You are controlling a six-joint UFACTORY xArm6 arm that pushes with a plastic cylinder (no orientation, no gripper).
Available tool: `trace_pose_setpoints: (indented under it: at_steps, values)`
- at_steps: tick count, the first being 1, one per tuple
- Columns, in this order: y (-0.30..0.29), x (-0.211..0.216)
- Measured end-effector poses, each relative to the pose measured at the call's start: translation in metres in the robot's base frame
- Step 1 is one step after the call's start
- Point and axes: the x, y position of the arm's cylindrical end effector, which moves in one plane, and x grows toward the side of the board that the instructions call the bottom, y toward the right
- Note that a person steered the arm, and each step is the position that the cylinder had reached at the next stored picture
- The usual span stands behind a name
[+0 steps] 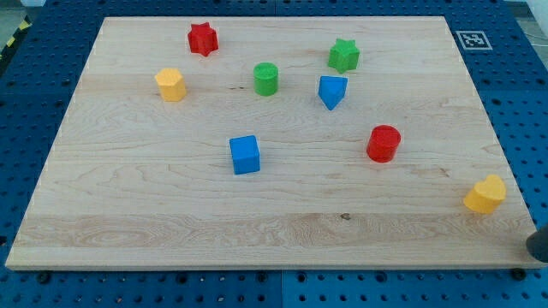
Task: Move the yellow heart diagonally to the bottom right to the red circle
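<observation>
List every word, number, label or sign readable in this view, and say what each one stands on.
No readable words, numbers or brand names.
One sign only: a black-and-white square marker tag on the blue table surface, just right of the wooden board's top right corner; it carries a pattern, not text.
The coloured blocks are unmarked.

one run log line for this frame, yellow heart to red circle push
target: yellow heart block at board's right edge | goal: red circle block, up-left of it, apart | my tip: dark shape at view's bottom right, end unclear | contact: none
</observation>
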Motion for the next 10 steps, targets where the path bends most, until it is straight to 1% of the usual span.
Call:
trace_pose_setpoints:
  at_steps: [1, 3, 4, 5, 7, 9, 10]
  values:
    - [-0.002, -0.013]
    - [0.008, -0.063]
    - [-0.023, -0.074]
    - [-0.055, -0.073]
    - [-0.057, -0.073]
    - [-0.048, -0.093]
    - [-0.048, -0.117]
